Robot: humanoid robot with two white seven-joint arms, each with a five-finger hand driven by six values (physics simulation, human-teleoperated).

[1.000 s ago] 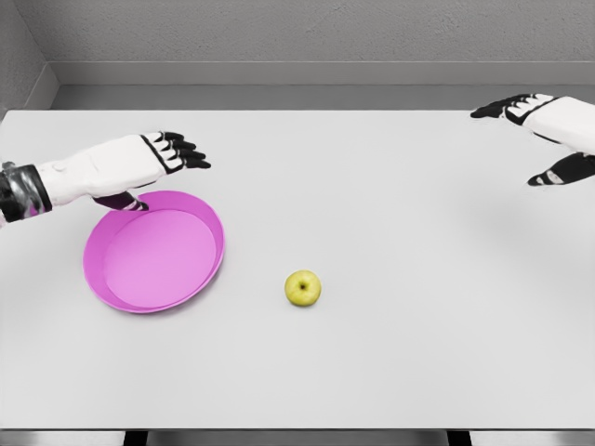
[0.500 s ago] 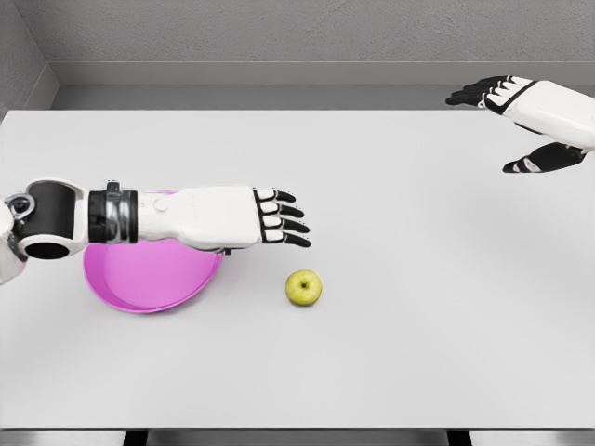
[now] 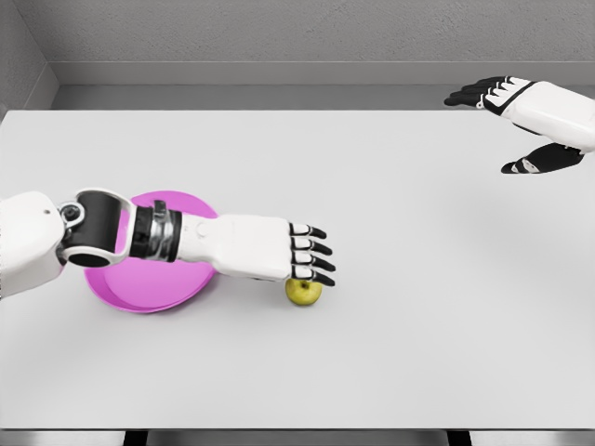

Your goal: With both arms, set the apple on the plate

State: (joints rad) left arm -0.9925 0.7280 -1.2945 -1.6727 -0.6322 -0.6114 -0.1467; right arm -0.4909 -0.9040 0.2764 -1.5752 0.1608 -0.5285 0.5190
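apple point(image 3: 302, 292) under my left hand point(image 3: 279, 249), fingers extended, probably not gripping (contact hidden) | small, rigid, smooth, rolls easily; I'd cup its sides | plate point(image 3: 139, 288) behind wrist

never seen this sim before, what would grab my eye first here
The white left hand reaches across the middle of the grey table, fingers spread directly over a small yellow-green apple. Behind its forearm, at the left, lies a round pink plate. The right hand hangs open at the far right edge.
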